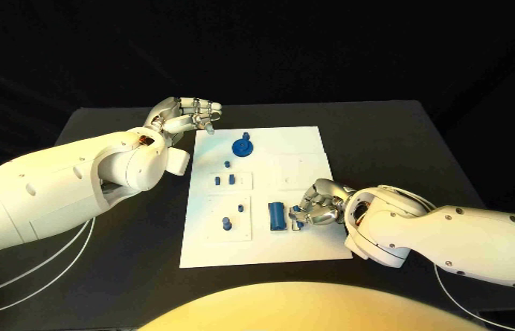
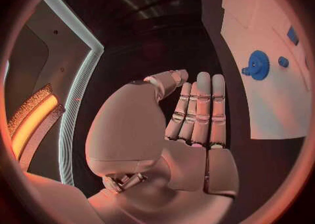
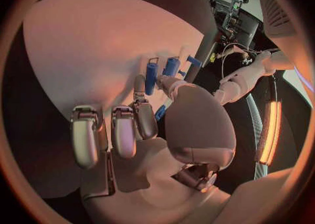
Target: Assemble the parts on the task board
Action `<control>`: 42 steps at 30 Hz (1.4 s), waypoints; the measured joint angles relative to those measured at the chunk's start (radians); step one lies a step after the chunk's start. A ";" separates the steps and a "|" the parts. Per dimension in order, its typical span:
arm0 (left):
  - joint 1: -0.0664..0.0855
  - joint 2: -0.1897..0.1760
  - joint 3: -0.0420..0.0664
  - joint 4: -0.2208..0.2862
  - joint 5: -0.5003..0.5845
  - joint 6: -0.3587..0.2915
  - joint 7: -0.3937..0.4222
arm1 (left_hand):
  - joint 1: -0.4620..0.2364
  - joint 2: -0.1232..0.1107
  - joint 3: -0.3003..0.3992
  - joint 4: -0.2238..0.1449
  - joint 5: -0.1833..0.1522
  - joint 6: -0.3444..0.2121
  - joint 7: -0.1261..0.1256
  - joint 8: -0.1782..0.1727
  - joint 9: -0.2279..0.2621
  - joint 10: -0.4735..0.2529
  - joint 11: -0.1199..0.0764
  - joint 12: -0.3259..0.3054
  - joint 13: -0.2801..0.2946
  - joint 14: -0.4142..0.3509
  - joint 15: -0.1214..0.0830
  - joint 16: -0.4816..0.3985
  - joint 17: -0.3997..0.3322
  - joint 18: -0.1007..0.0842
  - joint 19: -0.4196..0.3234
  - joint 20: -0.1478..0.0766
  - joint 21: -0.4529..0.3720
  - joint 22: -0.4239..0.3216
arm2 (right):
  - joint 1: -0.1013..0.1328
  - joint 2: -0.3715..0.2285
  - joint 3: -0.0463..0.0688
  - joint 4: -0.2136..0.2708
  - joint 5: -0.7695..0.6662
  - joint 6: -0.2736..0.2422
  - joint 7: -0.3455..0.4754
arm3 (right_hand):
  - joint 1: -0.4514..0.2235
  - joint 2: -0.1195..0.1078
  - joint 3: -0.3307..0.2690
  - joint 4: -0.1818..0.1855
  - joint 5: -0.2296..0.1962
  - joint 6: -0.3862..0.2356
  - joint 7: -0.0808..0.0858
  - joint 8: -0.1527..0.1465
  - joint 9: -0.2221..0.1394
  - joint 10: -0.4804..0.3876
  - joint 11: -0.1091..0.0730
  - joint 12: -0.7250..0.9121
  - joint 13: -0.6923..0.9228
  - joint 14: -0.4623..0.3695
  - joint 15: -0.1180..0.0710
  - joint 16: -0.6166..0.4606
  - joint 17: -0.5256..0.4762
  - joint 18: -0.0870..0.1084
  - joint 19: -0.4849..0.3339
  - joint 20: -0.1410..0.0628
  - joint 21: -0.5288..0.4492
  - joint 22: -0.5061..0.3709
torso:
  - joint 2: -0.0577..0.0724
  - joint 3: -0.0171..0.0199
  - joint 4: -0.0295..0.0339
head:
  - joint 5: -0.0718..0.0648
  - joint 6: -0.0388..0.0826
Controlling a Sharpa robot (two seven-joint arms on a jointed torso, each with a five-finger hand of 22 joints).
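My left hand [image 1: 189, 115] hovers off the far-left corner of the board [image 1: 306, 234], over bare table [image 1: 107, 123]. Fingers straight and side by side in the left wrist view, nothing in them: released, idle.

Next on the board: gear [image 1: 245, 147] near the far edge, flat, well apart from both hands. Small pegs [image 1: 223, 180] mid-board, two more small pieces [image 1: 233, 215] on the near-left panel. All loose or seated, can't tell which.

Near-right: cylinder [image 1: 278, 216] lying on its side on the board. My right hand [image 1: 320, 206] is right beside it, fingers curled toward it. In the right wrist view there's a small blue bit [image 3: 159, 112] low against the thumb, tucked near a curled finger. Looks pinched, but I can't tell if it's actually gripped or just lying behind the fingers. Calling right-hand state unknown.

Risks from here, my read:
- Right fingers sit just beside the cylinder. Any sideways sweep could knock it out of place.
- If that small piece is pinched, the hold is shallow. A wrist twist could drop it onto the board, and it would roll.
- Fingers block my view of any socket, so a misaligned insert is likely. Pushing down off-axis jams it.
- Board looks unclamped. A hard push near its right edge could slide it, and the left hand isn't bracing.
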 measured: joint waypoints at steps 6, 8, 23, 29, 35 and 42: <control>0.000 0.000 0.000 0.000 0.000 0.001 0.000 | 0.000 0.000 0.000 0.000 0.000 0.000 0.000 0.000 0.000 -0.007 0.000 0.000 -0.001 0.000 0.000 0.000 0.000 0.000 0.000 0.000 0.000 0.000 | 0.000 0.004 0.000 -0.001 -0.001 0.001 -0.001 | -0.008 -0.008 -0.033 0.008 0.014 0.000 0.000 0.000 -0.002 0.000 0.000 0.000 0.000 0.000 0.000 0.000 0.000 0.000 0.000 0.000 0.000 0.001 | 0.000 0.0000 -0.0001 | 0.001 -0.002; 0.000 0.000 0.000 0.000 0.000 0.001 0.000 | -0.004 0.004 -0.001 0.001 0.000 0.000 0.000 0.000 0.001 -0.007 0.000 0.000 -0.002 -0.004 0.004 0.004 0.000 0.000 0.000 0.000 0.000 -0.001 | 0.000 0.004 0.000 -0.001 -0.001 0.001 -0.001 | -0.010 -0.010 -0.036 0.011 0.014 0.000 0.000 0.000 -0.002 0.000 0.000 0.000 0.000 0.000 0.000 0.000 0.000 0.000 0.000 0.000 0.000 0.001 | 0.000 0.0000 -0.0003 | 0.001 -0.003; 0.000 0.000 0.000 0.000 0.000 0.002 -0.001 | -0.005 0.005 -0.003 0.003 0.000 -0.004 -0.004 0.000 0.001 -0.007 0.000 0.005 -0.002 -0.004 0.004 0.004 0.000 0.000 -0.004 0.004 -0.005 -0.002 | -0.001 -0.009 0.000 0.015 0.000 0.001 0.000 | -0.015 -0.005 -0.043 0.011 0.015 0.000 0.000 -0.004 -0.003 0.000 0.000 0.000 0.000 0.000 0.000 0.000 0.000 0.000 0.000 0.000 0.000 0.001 | -0.001 0.0002 -0.0008 | 0.003 -0.004; 0.000 -0.001 0.000 0.000 0.000 0.003 -0.001 | -0.005 0.005 -0.003 0.003 0.000 -0.004 -0.004 0.000 0.001 -0.007 0.000 0.005 -0.002 -0.004 0.004 0.004 0.000 0.000 -0.004 0.004 -0.005 -0.002 | -0.002 -0.016 0.000 0.024 -0.002 0.000 0.000 | 0.005 0.015 -0.046 0.009 0.030 0.000 0.000 -0.004 -0.002 0.000 0.000 0.000 0.000 0.000 0.000 0.000 0.000 0.000 0.000 0.000 0.000 0.001 | -0.001 0.0008 -0.0010 | 0.004 -0.004; 0.000 -0.001 0.000 0.000 0.000 0.003 -0.002 | -0.005 0.005 -0.003 0.003 0.000 -0.004 -0.004 0.000 0.001 -0.011 0.003 0.005 -0.002 -0.004 0.004 0.004 0.000 0.000 -0.004 0.004 -0.005 -0.002 | -0.002 -0.021 0.000 0.029 -0.006 0.000 0.000 | 0.031 0.041 -0.041 -0.001 0.035 0.003 -0.003 -0.004 0.000 0.000 0.000 0.010 0.000 0.000 0.000 0.000 0.000 0.000 0.000 0.000 0.000 0.000 | -0.001 0.0007 -0.0011 | 0.004 -0.005; 0.000 -0.001 0.000 0.000 0.000 0.003 -0.002 | -0.005 0.005 -0.003 0.003 0.000 -0.004 -0.004 0.000 0.002 -0.011 0.003 0.005 -0.003 -0.004 0.004 0.004 0.000 0.000 -0.004 0.004 -0.005 -0.003 | -0.003 -0.023 0.000 0.032 -0.009 -0.001 0.000 | 0.050 0.060 -0.028 -0.013 0.029 0.006 -0.006 -0.004 0.000 0.000 0.000 0.015 0.000 0.000 0.000 0.000 -0.001 0.000 0.000 0.000 0.000 0.000 | -0.001 0.0005 -0.0007 | 0.004 -0.005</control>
